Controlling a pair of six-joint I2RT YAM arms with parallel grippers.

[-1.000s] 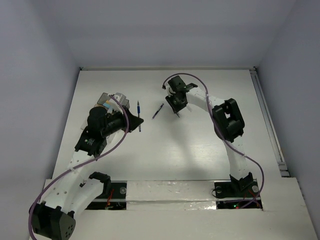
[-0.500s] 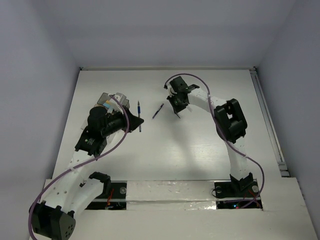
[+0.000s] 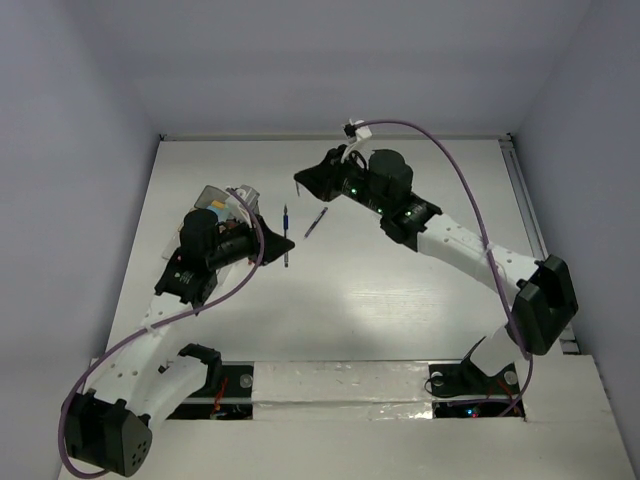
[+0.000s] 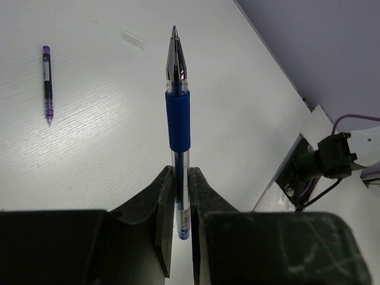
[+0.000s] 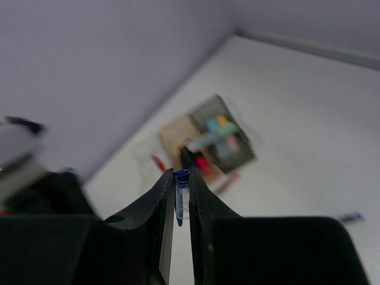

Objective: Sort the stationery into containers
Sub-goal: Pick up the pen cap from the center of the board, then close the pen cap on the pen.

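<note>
Purple pen (image 4: 47, 83) near held blue pen (image 4: 178, 119)

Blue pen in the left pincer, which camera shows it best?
Left wrist: the blue pen fills the frame, its back end in the left pincer. The top view shows a thin sliver; right wrist is too blurred.

blue pen (image 4: 178, 119): gripped | clear cap (image 5: 181, 197): gripped | purple pen (image 4: 47, 83): lying flat | containers (image 3: 212, 195): part-filled

Right wrist view was blurred: containers (image 5: 214, 139) smeared, but blue-tipped piece (image 5: 180, 205) in right end effector (image 5: 178, 178) sharp. Rear of blue pen (image 4: 178, 113) showed past left end effector.
</note>
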